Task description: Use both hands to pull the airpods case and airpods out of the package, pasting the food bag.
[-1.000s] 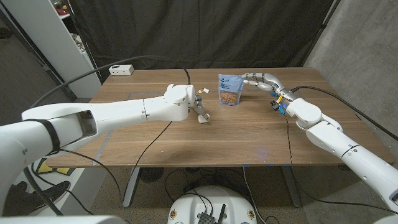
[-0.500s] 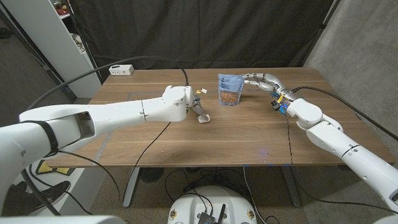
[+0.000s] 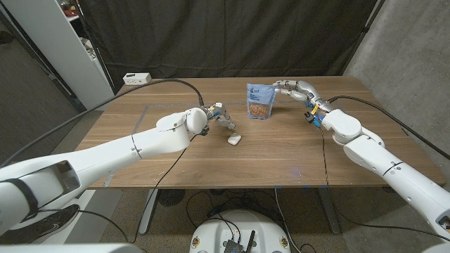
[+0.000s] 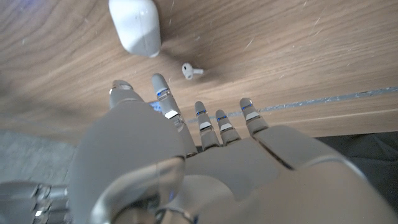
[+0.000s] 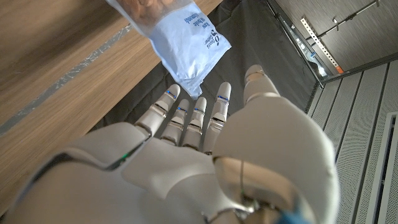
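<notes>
My left hand (image 3: 219, 114) hovers over the middle of the wooden surface (image 3: 176, 151), fingers (image 4: 200, 118) spread apart, holding nothing. The white airpods case (image 3: 234, 140) lies closed on the wood just in front of that hand, apart from the fingertips. In my left wrist view the case (image 4: 135, 26) lies beyond the fingers, with one loose airpod (image 4: 191, 71) beside it on the wood, not touching it or me.

My right hand (image 3: 292, 88) reaches in from the far right side to the upper corner of the blue food bag (image 3: 259, 101). The bag stands upright near the back middle of the surface. From my right wrist view the fingers (image 5: 198, 115) extend straight and close together toward the bag's top edge (image 5: 186, 46); fingertips are at its corner, but I cannot tell whether they pinch it or merely touch.

A small white box (image 3: 137, 79) sits at the far left corner of the surface.
</notes>
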Tool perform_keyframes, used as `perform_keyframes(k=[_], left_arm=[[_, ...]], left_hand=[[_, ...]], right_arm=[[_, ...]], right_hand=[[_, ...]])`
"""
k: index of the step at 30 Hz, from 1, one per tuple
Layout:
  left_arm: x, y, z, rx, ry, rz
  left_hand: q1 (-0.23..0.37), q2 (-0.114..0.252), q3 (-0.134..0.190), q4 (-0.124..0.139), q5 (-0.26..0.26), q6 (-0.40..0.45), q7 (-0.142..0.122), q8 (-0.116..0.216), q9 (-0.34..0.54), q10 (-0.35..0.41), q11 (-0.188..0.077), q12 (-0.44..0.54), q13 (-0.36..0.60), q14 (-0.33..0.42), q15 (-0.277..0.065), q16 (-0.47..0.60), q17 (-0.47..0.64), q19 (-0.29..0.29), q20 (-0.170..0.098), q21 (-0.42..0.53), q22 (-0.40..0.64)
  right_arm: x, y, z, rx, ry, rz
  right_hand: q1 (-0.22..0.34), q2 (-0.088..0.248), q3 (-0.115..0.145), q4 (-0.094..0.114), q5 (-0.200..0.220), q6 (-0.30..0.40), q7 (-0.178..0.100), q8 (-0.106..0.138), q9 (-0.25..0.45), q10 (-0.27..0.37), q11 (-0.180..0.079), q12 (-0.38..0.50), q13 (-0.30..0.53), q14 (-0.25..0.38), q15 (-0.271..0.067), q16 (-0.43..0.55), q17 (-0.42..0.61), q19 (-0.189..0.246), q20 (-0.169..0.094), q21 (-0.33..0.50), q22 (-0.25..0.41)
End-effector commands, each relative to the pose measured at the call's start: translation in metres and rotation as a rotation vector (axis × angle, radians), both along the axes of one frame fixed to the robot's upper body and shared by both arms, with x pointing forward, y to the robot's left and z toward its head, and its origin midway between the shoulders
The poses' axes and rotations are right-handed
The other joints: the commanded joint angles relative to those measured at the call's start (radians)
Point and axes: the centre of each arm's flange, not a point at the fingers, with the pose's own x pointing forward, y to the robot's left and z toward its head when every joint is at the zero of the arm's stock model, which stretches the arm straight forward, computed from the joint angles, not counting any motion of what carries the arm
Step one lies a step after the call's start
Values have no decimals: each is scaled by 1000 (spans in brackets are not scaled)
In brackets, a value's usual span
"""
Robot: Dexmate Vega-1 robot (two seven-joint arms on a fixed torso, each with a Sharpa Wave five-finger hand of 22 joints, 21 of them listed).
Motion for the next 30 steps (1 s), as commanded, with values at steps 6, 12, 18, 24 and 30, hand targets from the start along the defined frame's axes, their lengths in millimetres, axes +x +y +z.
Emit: perform_keyframes(k=[6, 12, 18, 24, 30], left_arm=[[-31, 74, 24, -404, -145, -292], [-29, 97, 28, -549, -115, -431], [-29, 109, 26, -650, -110, -539], [-28, 117, 18, -702, -92, -588], [-28, 121, 18, -747, -117, -620]], left_hand=[[1, 23, -15, 15, -12, -110, -54, -46, 8, -2, -30, -14, 6, 38, 6, -1, 7, 41, -4, 10, 3], [-5, 59, -13, 32, -30, -212, -94, -50, 11, 55, -29, -9, 7, 176, -35, 22, 5, 135, -32, 33, 5], [-8, 83, -1, 42, -43, -325, -102, -60, 11, 68, -26, -14, 9, 197, -48, 12, 5, 159, -34, 35, 6], [-9, 87, 6, 45, -51, -381, -104, -59, 10, 70, -23, -19, 10, 209, -52, 7, 5, 177, -40, 39, 6], [-9, 87, 18, 47, -66, -484, -105, -58, 9, 51, -14, -36, 11, 195, -49, -12, 5, 185, -42, 35, 7]], right_arm=[[-7, 24, 15, 62, -33, -76], [-12, 29, 18, 95, -61, -100], [-17, 32, 14, 121, -75, -132], [-25, 36, 10, 137, -101, -160], [-29, 35, 7, 158, -97, -169]], right_hand=[[-16, 12, 6, 19, -6, -24, -28, -8, 1, 7, -3, 5, -4, 9, -25, 12, 5, 7, -7, 9, 2], [-30, 23, 5, 27, -22, -31, -74, -7, -1, 10, -7, 5, -8, 18, -42, 16, 0, 39, -31, 19, 2], [-49, 33, 1, 38, -31, -43, -94, -10, -1, 12, -7, 5, -11, 28, -47, 22, -1, 52, -45, 22, 2], [-51, 33, -1, 34, -43, -80, -113, -19, -3, 20, -13, 3, -18, 51, -65, 29, -10, 73, -75, 26, 2], [-53, 35, -2, 32, -48, -126, -120, -31, -7, 22, -17, -2, -25, 56, -72, 30, -17, 80, -82, 25, 2]])
